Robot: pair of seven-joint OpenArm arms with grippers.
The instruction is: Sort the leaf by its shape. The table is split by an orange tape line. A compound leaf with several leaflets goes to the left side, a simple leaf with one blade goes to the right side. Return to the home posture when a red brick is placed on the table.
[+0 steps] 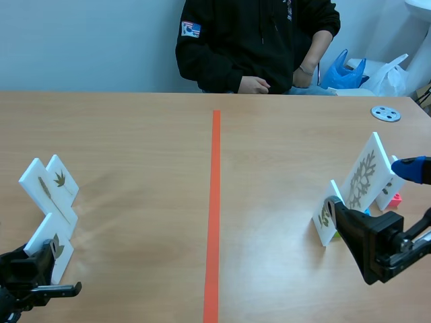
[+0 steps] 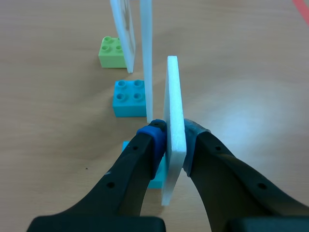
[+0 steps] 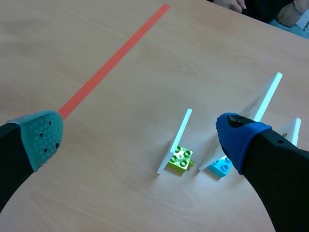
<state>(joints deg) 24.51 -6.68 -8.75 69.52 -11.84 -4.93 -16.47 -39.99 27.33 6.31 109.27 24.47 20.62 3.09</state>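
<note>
A lab-like test room: bare wall (image 1: 87,40), wooden table (image 1: 135,134) marked with orange tape (image 1: 215,202) (a person (image 1: 249,40) sits opposite).

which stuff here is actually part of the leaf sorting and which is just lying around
Job: white leaf card pinched in left gripper; other white leaf cards on toy bricks; orange tape line.
Lying about: grey holed disc; blue plastic bag.

Arms (image 1: 374,242) are pretty chunky, matte black. Left hand (image 2: 173,140) has blue pads (image 2: 152,137) and small round holes along its fingers (image 2: 130,179); right hand (image 3: 140,137) has one teal dotted pad (image 3: 42,137) and one blue.
</note>
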